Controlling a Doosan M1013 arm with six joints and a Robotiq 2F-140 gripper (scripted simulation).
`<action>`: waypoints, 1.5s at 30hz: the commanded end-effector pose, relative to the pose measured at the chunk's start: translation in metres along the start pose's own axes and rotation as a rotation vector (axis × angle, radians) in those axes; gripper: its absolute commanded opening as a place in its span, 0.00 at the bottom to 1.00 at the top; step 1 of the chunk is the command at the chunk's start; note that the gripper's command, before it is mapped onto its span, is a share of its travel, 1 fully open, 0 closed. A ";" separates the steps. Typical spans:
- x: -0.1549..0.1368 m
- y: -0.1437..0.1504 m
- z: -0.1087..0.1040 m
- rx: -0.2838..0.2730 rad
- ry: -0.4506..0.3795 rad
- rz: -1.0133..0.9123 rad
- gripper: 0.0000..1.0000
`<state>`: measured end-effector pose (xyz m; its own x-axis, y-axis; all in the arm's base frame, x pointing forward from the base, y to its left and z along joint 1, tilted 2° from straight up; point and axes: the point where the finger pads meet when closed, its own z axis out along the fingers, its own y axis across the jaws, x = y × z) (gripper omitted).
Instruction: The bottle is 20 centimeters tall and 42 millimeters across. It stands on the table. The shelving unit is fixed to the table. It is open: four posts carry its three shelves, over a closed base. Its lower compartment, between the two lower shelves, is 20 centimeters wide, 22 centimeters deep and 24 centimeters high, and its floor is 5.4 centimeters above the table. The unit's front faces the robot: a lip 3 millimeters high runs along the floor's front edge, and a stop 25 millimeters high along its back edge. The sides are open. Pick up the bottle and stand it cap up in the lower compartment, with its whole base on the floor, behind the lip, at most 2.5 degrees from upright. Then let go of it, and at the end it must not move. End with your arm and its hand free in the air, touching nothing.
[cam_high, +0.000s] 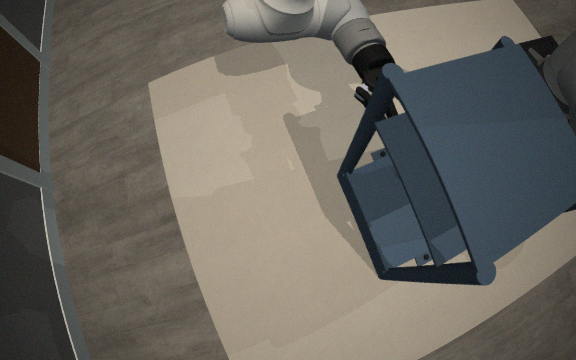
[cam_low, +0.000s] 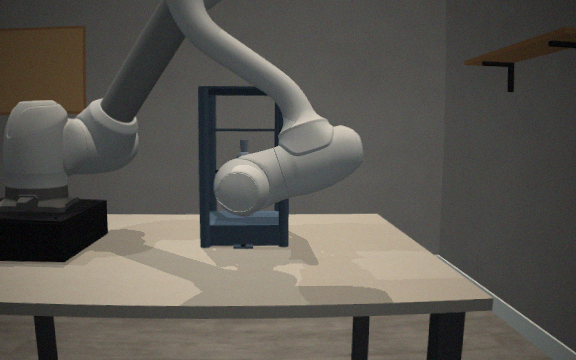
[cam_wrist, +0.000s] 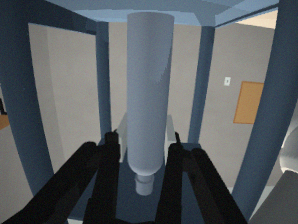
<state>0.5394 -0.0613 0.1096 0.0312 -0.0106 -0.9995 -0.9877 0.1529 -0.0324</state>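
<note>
Black claw grips the unlabelled pale bottle inside the blue shelving unit.

wooden wall shelf on black brackets, orange board on grey wall, wood-grain floor

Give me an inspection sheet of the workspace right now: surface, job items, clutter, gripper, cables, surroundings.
Surface: beige table crossed by arm shadows.
Job's things: pale bottle held inside the blue shelving unit; in the wrist view its cap points toward the bottom of the picture and its base toward a shelf. Whether the base touches the floor cannot be told.
Clutter: nothing seen.
Gripper: gripper shut on the bottle near its neck end, fingers on both sides.
Cables: nothing seen.
Surroundings: black pedestal under the arm, orange wall board, wooden wall shelf, grey walls.
</note>
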 end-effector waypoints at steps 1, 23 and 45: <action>0.001 0.000 0.002 0.002 0.005 -0.005 0.00; 0.018 0.000 0.002 0.002 0.005 -0.005 0.00; 0.018 0.000 0.002 0.002 0.005 -0.005 0.00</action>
<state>0.5400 -0.0607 0.0955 0.0364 -0.0132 -0.9993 -0.9869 0.1568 -0.0380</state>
